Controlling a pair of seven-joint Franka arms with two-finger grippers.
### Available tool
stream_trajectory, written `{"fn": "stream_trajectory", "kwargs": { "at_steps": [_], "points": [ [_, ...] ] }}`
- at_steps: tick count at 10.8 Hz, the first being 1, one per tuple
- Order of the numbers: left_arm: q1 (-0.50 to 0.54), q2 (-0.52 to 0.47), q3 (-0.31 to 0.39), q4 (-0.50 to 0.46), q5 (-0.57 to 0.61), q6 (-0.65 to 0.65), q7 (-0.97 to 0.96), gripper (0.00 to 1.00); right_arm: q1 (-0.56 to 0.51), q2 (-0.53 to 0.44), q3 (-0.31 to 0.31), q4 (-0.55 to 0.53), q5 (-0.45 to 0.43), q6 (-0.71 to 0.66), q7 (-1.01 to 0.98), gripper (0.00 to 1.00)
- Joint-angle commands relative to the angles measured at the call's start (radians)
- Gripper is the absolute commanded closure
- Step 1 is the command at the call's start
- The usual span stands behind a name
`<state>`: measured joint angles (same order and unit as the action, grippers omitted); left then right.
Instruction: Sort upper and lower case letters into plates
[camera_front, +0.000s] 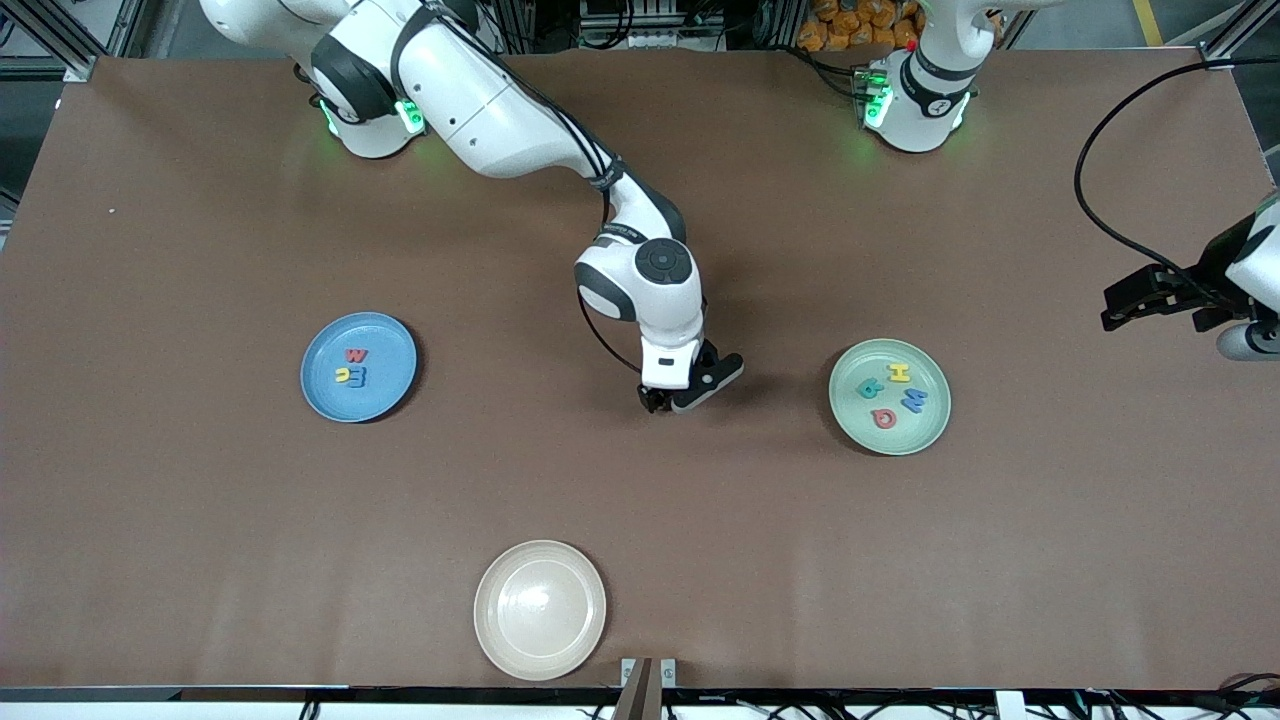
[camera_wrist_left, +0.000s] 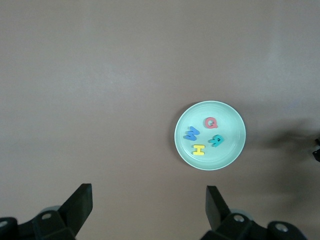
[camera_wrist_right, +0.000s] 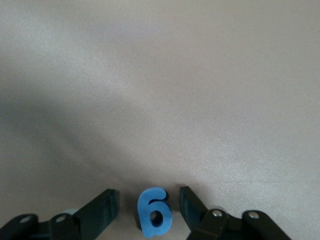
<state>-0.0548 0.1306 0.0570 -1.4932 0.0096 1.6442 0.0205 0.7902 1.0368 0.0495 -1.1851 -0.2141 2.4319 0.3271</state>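
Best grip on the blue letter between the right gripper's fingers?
Come straight down. The blue letter lies flat on the brown table between the right gripper's open fingers, not yet touched. Probably pinch its two outer side edges; it looks too thin for anything else.

The right arm bends down over the middle of the desk. Its right gripper (camera_front: 662, 402) points down, jaws apart, with a small gap each side of a blue letter (camera_wrist_right: 154, 212). The left arm waits high over its end of the desk, left gripper (camera_wrist_left: 148, 207) wide open.
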Motion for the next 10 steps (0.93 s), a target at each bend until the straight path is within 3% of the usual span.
{"fn": "stream_trajectory", "kwargs": {
  "at_steps": [1,2,4,10],
  "points": [
    [-0.008,-0.012,0.007,-0.010,-0.003,-0.004,0.027,0.00,0.007,0.037,-0.008,0.044,-0.018,0.001,0.032,0.72],
    [-0.008,-0.009,0.003,-0.007,-0.003,-0.004,0.024,0.00,0.006,0.036,-0.008,0.045,-0.018,0.001,0.032,0.80],
    [-0.004,-0.008,-0.002,-0.001,-0.003,-0.011,0.021,0.00,-0.002,0.023,-0.008,0.045,-0.016,-0.001,0.029,0.87],
    [-0.010,-0.006,-0.003,0.001,-0.008,-0.058,0.019,0.00,-0.031,-0.032,0.003,0.045,0.004,-0.062,0.023,0.93]
  ]
}}
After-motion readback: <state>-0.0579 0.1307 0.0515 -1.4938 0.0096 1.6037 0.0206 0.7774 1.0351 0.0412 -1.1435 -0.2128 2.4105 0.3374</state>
